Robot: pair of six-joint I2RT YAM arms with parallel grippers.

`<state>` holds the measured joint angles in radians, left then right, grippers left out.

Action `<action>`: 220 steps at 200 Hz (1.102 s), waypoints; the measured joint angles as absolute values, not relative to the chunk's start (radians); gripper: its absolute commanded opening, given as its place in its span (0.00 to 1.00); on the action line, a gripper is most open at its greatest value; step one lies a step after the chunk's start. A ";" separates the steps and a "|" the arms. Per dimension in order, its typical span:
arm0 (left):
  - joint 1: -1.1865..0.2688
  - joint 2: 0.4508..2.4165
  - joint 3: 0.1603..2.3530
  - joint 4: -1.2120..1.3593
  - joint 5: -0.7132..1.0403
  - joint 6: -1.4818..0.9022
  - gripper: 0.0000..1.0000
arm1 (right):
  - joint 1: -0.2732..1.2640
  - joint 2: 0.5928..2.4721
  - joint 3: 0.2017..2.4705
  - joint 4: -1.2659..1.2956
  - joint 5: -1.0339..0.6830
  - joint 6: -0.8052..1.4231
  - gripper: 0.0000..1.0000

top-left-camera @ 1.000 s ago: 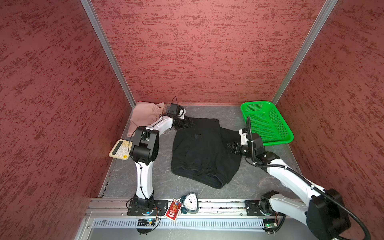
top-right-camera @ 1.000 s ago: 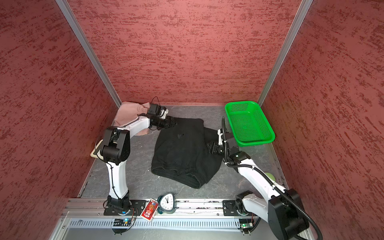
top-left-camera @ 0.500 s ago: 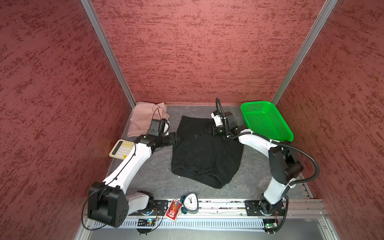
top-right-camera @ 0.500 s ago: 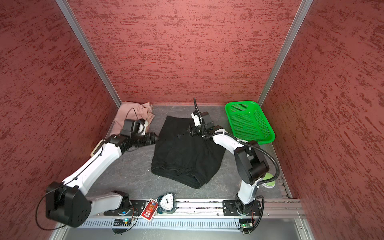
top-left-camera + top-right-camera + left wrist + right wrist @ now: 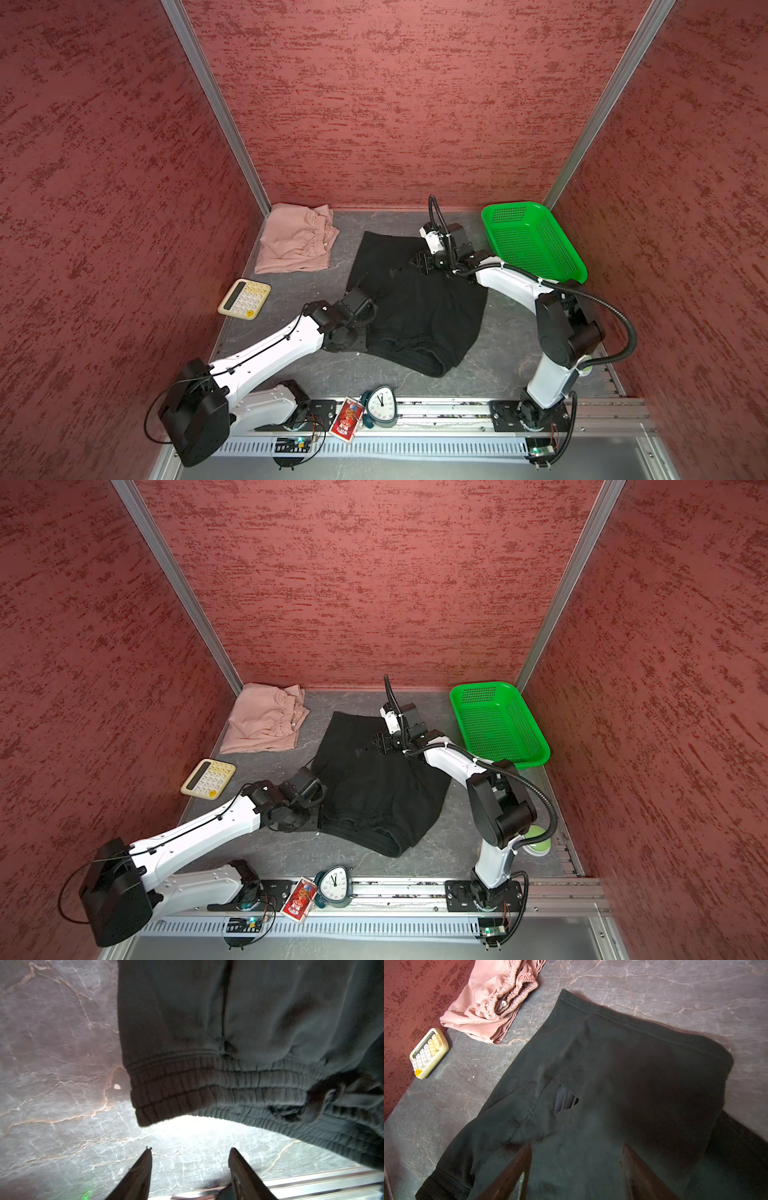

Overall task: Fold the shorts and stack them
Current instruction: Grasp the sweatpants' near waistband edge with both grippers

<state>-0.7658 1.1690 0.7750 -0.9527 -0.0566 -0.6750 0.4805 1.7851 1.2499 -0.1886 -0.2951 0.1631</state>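
The black shorts lie spread in the middle of the table, waistband toward the front rail, dark logo facing up. The dusty pink shorts lie folded in the back left corner. My left gripper hovers low over bare table just short of the waistband's left corner, open, nothing between its fingers. My right gripper is over the far part of the black shorts, open, with only cloth below it.
A green basket stands at the back right. A cream calculator lies by the left wall. A small clock and a red card pack sit on the front rail. Red walls enclose three sides.
My left arm swept from the black shorts' far left corner back to the waistband's left corner, its jaws narrowing. The right gripper moved from the shorts' right edge to their far part.
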 measured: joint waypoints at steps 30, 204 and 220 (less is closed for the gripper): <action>-0.805 1.254 0.795 -0.974 -0.153 -0.678 0.64 | 0.492 1.701 1.182 -0.276 -0.273 0.149 0.71; -0.755 1.460 0.840 -0.894 -0.275 -0.550 0.05 | 1.069 1.271 0.800 -0.800 0.033 0.565 0.56; -0.725 1.456 0.837 -0.893 -0.274 -0.555 0.00 | 1.070 1.278 0.773 -0.790 0.047 0.565 0.35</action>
<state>-0.7250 1.4563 0.8371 -0.8928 -0.2745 -0.5549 1.0698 1.2778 0.7734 -0.7898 0.0471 0.5648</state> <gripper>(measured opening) 0.053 0.463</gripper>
